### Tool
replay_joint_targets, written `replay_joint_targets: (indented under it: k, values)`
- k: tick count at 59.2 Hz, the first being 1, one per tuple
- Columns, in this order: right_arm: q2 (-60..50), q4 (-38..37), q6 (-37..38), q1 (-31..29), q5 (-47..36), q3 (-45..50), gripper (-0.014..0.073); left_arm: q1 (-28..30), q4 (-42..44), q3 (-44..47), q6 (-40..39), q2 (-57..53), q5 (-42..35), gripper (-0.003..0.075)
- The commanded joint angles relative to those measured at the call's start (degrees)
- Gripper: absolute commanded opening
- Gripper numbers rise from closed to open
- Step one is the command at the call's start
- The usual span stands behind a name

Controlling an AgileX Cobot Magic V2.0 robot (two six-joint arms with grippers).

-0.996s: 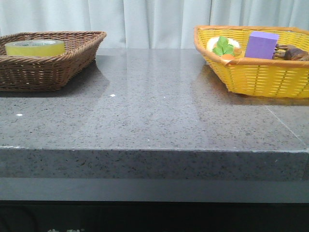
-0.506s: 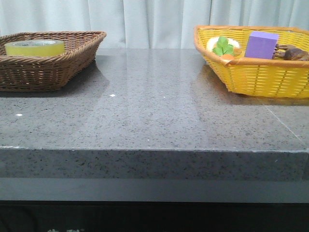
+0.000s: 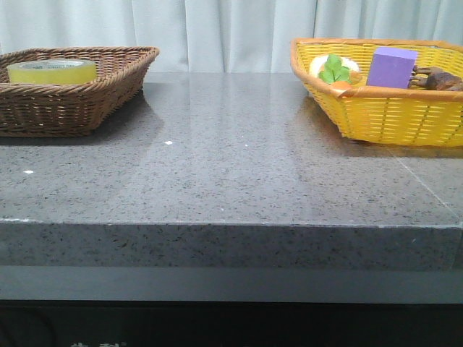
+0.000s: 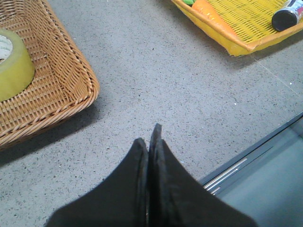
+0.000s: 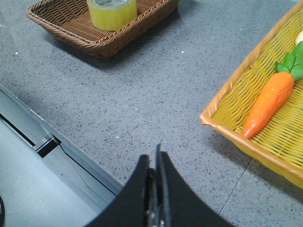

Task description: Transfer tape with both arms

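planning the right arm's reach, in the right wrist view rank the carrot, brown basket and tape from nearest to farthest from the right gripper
1. carrot: nearest, lying in the yellow basket beside the right gripper, which is shut.
2. brown basket: across the open counter; its near rim comes next.
3. tape: farthest, sitting inside that brown basket, behind its rim.

Wide roll of translucent yellow packing tape (image 3: 51, 71), pale green-printed core, lies flat, hole up, inside brown wicker basket (image 3: 108, 83) on desk's left.
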Motion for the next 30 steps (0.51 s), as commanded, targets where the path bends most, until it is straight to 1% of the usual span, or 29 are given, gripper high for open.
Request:
replay_joint_targets:
  k: [1,23,30]
  values:
    - [-0.11,0.14,-0.23,-0.02,-3.86,-1.36,-0.0067,-0.45,-1.42,-1.46,-0.52,-0.25,-4.26,-0.002]
    - [-0.11,0.14,-0.23,-0.02,-3.86,-1.36,-0.0067,-0.08,-1.42,-1.46,-0.52,-0.25,-4.26,-0.002]
    - [-0.11,0.14,-0.23,-0.02,-3.86,-1.36,-0.0067,0.01,1.68,0.05,-0.52,-2.1,-5.41,-0.002]
